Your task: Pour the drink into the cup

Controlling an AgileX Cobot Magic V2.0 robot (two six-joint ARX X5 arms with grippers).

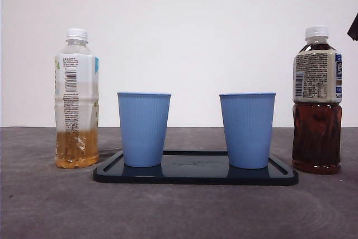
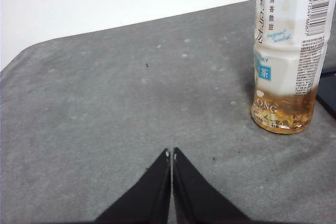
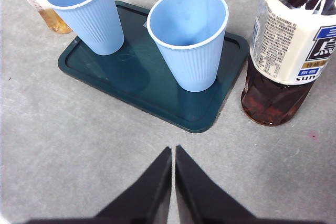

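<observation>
Landmark: the dark tray [image 1: 196, 176] on the grey table [image 1: 50, 205]; I place everything off it.
Cups: two blue ribbed cups on the tray, one at the light-bottle end [image 1: 144, 129], one at the dark-bottle end [image 1: 247, 130]. Both upright, both look empty from my right wrist view.
Light drink: pale tea bottle [image 1: 76, 99] just off one short end of the tray, white cap on, only the bottom part filled.
Dark drink: dark tea bottle [image 1: 317, 100] just off the opposite end, cap on, filled well up under the label.
My left gripper [image 2: 171, 153]: jaws pressed together, holding nothing, on the far side of the pale bottle from the tray, the bottle near.
My right gripper [image 3: 174, 149]: jaws closed too, empty, above the table in front of the tray's long edge, dark bottle close by.
Risk, caps: both caps look on; tip either bottle like this and I reckon nothing pours.
Risk, grip: I must open before closing in, or I'd knock a tall bottle over.
Risk, cups: light and unheld; a bottle neck nudging a rim could topple one.
Risk, volume: the dark bottle is heavy with liquid, so a fast tilt could overshoot.
Readable, pale bottle: "LONG", Chinese characters, a barcode.
Readable, dark bottle: "sun…" cut off, small print too fine to read.
</observation>
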